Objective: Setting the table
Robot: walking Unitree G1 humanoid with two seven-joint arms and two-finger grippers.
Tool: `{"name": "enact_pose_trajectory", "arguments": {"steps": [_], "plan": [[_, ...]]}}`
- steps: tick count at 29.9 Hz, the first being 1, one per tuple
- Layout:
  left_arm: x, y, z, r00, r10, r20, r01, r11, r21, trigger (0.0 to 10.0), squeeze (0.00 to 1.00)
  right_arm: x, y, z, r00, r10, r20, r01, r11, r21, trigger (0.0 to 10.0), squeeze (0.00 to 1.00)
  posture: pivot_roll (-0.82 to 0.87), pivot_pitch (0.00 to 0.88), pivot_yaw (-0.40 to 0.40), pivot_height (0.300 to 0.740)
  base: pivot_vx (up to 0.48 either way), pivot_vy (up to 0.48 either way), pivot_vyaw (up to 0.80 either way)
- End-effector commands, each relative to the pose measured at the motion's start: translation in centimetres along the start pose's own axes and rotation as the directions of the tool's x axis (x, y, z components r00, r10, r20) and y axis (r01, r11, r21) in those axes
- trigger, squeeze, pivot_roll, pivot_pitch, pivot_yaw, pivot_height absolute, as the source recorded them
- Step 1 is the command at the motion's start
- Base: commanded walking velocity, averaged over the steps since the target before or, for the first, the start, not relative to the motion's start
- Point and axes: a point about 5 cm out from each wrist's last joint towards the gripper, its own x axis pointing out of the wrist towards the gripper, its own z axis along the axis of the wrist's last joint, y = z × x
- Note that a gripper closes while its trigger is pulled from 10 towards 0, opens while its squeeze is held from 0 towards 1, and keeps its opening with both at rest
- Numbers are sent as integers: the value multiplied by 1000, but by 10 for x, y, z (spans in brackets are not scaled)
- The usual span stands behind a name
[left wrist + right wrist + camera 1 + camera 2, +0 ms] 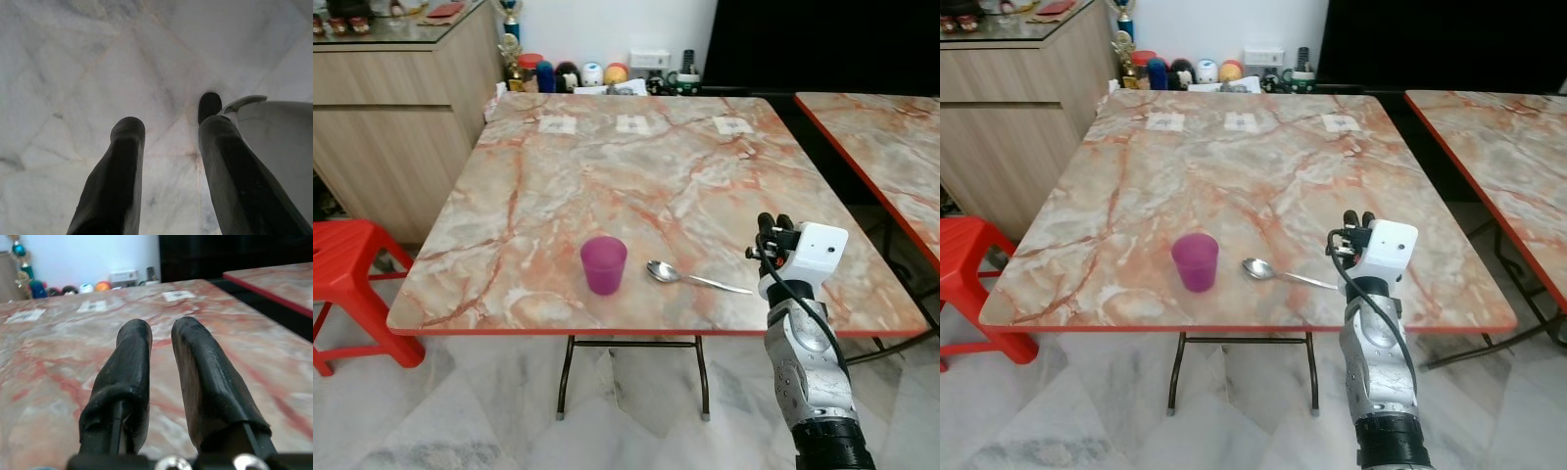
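**Inspector:** Start with the largest item.

**Assistant:** The marble-patterned table with a red edge. The right hand is raised over its near right corner, fingers pointing across the top toward the far wall.

**Inspector:** State of that hand?

**Assistant:** Narrow. In the right wrist view the two black fingers stand close with a slim gap between them, and nothing is held.

**Inspector:** The other hand?

**Assistant:** The left hand hangs over the pale tiled floor, its fingers set apart and empty.

**Inspector:** What else stands near the right hand?

**Assistant:** A red stool sits on the floor, well off to the hand's left, beyond the table's left edge.

**Inspector:** And the table items?

**Assistant:** A purple cup stands upright to the left of the right hand, near the front edge. A metal spoon lies between cup and hand, its bowl just beside the cup and its handle toward the hand, not touching it.
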Motion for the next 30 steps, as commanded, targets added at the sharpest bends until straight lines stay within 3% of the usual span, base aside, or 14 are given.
{"name": "enact_pose_trajectory", "arguments": {"steps": [1, 10, 19, 24, 30], "plan": [[-2, -1, -8, 999, -4, -32, 4, 1000, 3, 10000, 0, 1, 1, 0, 1000, 3, -2, -3, 1000, -1, 10000, 0, 98, 121, -32, 740, 322, 0, 0], [-2, -1, -8, 1000, -4, -31, 4, 1000, 2, 10000, 0, 0, 0, -1, 1000, 6, -2, -6, 1000, -10, 10000, 0, 96, 132, -33, 740, 320, 0, 0], [-2, -1, -7, 1000, -1, -26, 1, 1000, 2, 10000, 0, 1, -1, 0, 1000, 16, 1, -16, 999, -28, 10000, 0, 96, 140, -36, 740, 0, 0, 0], [-2, -1, -7, 1000, -1, -26, 1, 1000, 0, 10000, 0, 2, -6, 0, 1000, 5, -2, -5, 999, -40, 10000, 0, 96, 142, -37, 740, 0, 0, 562], [-2, -1, -7, 1000, 1, -26, -1, 1000, -2, 10000, 0, 6, -20, 1, 999, -32, -8, 31, 998, -60, 10000, 0, 98, 143, -37, 740, 0, 0, 0]]}}
